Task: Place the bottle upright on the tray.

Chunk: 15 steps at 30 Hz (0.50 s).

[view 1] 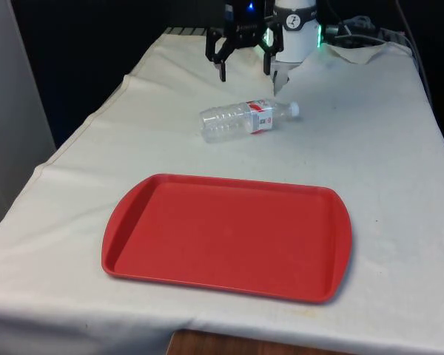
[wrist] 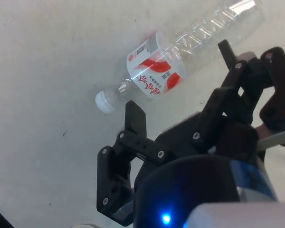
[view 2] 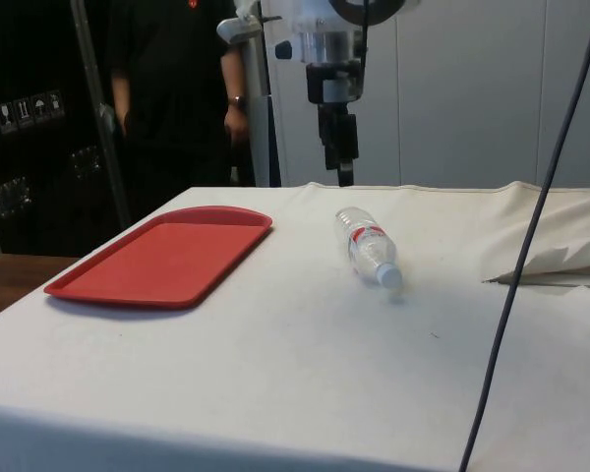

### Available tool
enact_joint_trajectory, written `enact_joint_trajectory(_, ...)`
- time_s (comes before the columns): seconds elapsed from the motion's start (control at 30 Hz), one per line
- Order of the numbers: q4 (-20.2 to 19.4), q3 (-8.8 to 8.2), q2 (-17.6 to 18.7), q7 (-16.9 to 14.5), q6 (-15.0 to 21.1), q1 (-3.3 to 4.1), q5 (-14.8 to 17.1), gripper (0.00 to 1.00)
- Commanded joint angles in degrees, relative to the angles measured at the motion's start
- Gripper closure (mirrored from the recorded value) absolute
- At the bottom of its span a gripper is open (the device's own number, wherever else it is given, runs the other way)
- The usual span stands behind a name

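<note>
Bottle [view 1: 246, 119] placement has a red tray [view 1: 229, 235] waiting nearest on the white-clothed tabletop [view 1: 370, 155], bare of any load. Farther back the clear bottle lies on its side on the cloth, well apart from the tray, its white cap toward the front view's right. Beyond and above it hangs the gripper [view 1: 244, 68], its fingers [wrist: 135, 116] spread wide, gripping nothing. In the side view a person in black [view 2: 172, 93] stands behind the tabletop.
</note>
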Motion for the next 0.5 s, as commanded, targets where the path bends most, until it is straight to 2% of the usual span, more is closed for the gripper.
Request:
enact_joint_trajectory(0.0,-0.7,-0.23,-0.5,-1.3,0.9,-0.06,-0.1,0.0)
enact_joint_trajectory(0.07,-0.2,-0.29,0.0,-1.0,0.0,0.0,0.0,0.0)
enact_joint_trajectory(0.2,-1.1,-1.03,-0.3,-4.4,1.1,-0.06,0.0,0.0)
enact_joint_trajectory(0.33,-1.3,-1.6,-0.2,-6.6,1.4,-0.06,0.1,0.0)
enact_joint_trajectory(0.37,-0.9,-1.55,0.0,-6.0,0.6,0.0,0.0,0.0)
enact_joint_trajectory(0.4,-1.4,-1.83,-0.3,-7.7,1.5,-0.06,0.2,0.0)
enact_joint_trajectory(0.47,-1.4,-2.01,-0.3,-8.1,1.6,-0.06,0.2,0.0)
